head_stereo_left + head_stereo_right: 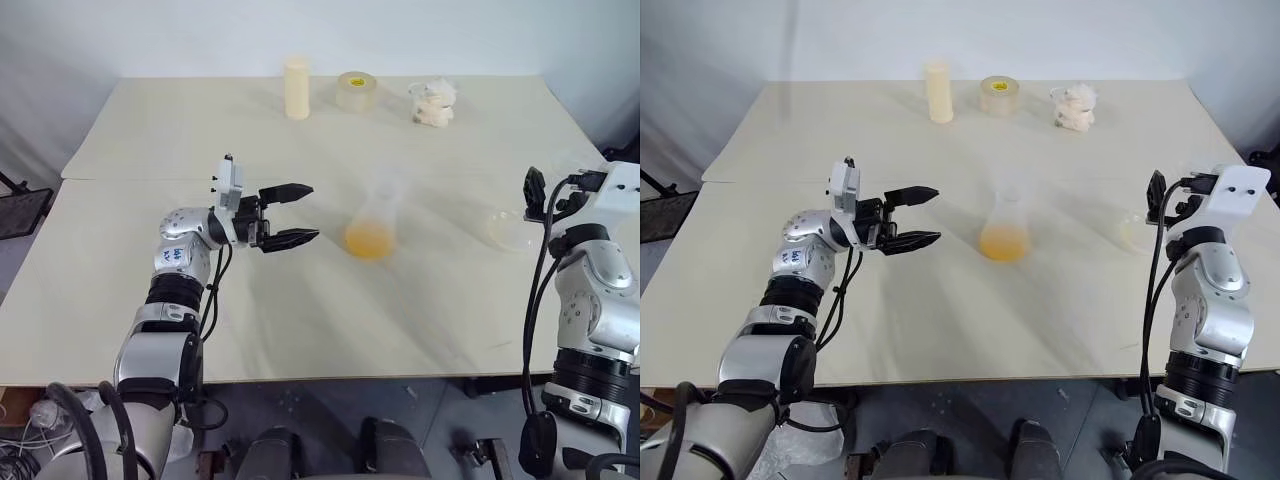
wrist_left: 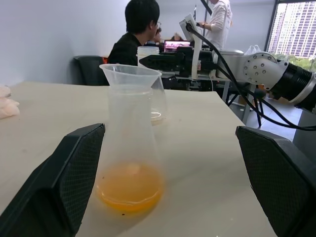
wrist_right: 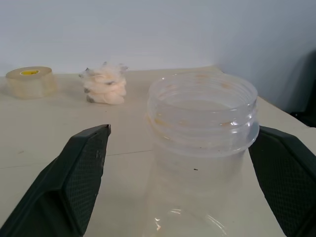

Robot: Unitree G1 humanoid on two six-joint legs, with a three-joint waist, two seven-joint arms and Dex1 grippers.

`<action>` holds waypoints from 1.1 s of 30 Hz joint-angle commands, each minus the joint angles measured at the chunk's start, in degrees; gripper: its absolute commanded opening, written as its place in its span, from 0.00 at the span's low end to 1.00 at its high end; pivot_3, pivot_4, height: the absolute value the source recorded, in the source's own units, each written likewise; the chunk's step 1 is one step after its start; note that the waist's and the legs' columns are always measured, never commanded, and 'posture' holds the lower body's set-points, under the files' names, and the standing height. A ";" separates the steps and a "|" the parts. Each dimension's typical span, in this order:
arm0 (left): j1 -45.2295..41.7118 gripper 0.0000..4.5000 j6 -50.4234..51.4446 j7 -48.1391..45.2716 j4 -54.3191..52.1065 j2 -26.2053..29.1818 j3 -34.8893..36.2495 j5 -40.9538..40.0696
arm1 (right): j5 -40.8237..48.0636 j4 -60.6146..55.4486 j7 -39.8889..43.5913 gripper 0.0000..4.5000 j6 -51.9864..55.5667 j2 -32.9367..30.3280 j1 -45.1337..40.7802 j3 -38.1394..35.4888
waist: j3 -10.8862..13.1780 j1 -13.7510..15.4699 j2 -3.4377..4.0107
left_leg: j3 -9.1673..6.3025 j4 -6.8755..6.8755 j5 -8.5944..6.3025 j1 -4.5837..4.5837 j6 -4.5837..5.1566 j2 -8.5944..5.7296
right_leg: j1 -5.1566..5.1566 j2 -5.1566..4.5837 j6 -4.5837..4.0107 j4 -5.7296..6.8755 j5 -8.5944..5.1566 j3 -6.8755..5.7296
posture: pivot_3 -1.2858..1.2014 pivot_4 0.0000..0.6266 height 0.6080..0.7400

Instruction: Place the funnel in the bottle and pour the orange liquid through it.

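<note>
On the pale counter (image 1: pixel 300 330) the job looks all but finished, judging from how things lie. Starting at the left, the left end effector (image 1: pixel 292 214) hangs just beside the bottle, its two black fingers (image 2: pixel 74 168) spread wide with nothing between them, pointing toward the flask from the side and not touching it.

Moving to the middle: the bottle (image 1: pixel 372 226) stands upright near the counter's centre, a translucent whitish conical flask, wide at the base and narrowing to the neck. The funnel (image 2: pixel 129 76) sits in that neck, a clear cone flaring above the rim, seated straight as far as the left wrist view shows. And there's the orange liquid (image 2: pixel 129 186), a shallow yellow-orange pool across the bottom of the bottle, filling only a small part of it.

Further right, a clear wide-mouthed cup (image 3: pixel 202 123) stands upright on the counter, well apart from the bottle. It appears drained, with only faint orange traces around its threaded rim. The right end effector (image 1: pixel 535 195) sits right at this cup, fingers splayed on either side of it and clear of its walls, so the cup is let go.

So funnel placed, liquid through, cup set down. What's left seems to be only drawing both arms away.
</note>
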 commanded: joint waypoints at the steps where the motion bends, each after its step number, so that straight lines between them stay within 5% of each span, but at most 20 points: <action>1: 1.15 1.00 1.72 1.37 -3.89 0.23 0.62 -1.26 | 0.81 -2.35 -0.11 0.99 -1.69 -2.07 -1.17 -1.16 | 0.00 -0.02 0.00 | 0.00 0.00 0.00 0.00 0.00 0.00 | 0.00 0.00 0.00 0.00 0.00 0.00 | 0.52 0.24 1.00; 11: 2.39 1.00 7.30 6.01 -8.97 0.58 0.97 -2.04 | 5.00 -3.00 4.33 0.99 -3.96 -5.35 -5.03 -1.49 | 0.00 0.05 0.00 | -0.03 0.00 0.00 0.01 0.00 0.00 | 0.00 -0.02 0.00 0.00 0.00 0.02 | 0.52 0.24 1.00; 15: 1.93 1.00 11.45 7.98 -9.81 1.84 1.13 -2.23 | 11.33 -8.04 13.74 0.99 0.38 -8.84 -4.04 0.77 | 0.00 -0.03 0.00 | -0.03 -0.01 0.00 0.01 0.00 0.00 | -0.01 -0.01 0.00 -0.01 0.00 0.01 | 0.52 0.24 1.00; 19: 7.00 1.00 15.95 10.70 -17.06 6.53 1.33 -1.74 | 18.96 -17.34 34.48 0.99 5.98 -19.31 6.64 4.56 | 0.00 0.00 -0.01 | -0.06 -0.07 0.00 0.03 0.00 0.03 | 0.00 0.02 0.00 -0.04 0.00 -0.02 | 0.52 0.24 1.00; 24: 11.98 1.00 13.89 8.02 -21.14 9.79 0.08 -1.04 | 18.77 -16.06 46.85 0.99 4.15 -25.55 13.49 6.98 | 0.02 0.59 -0.04 | -0.02 0.11 -0.05 0.01 0.06 -0.02 | 0.06 -0.04 0.01 -0.08 0.00 0.01 | 0.52 0.24 1.00; 33: 19.31 1.00 13.06 6.66 -25.13 15.62 -0.57 0.03 | 11.70 -7.07 55.25 0.99 -3.96 -29.00 20.09 8.83 | 0.02 1.53 -0.06 | 0.00 0.21 -0.05 0.07 0.05 0.01 | 0.14 -0.03 0.01 -0.15 0.00 0.03 | 0.52 0.24 1.00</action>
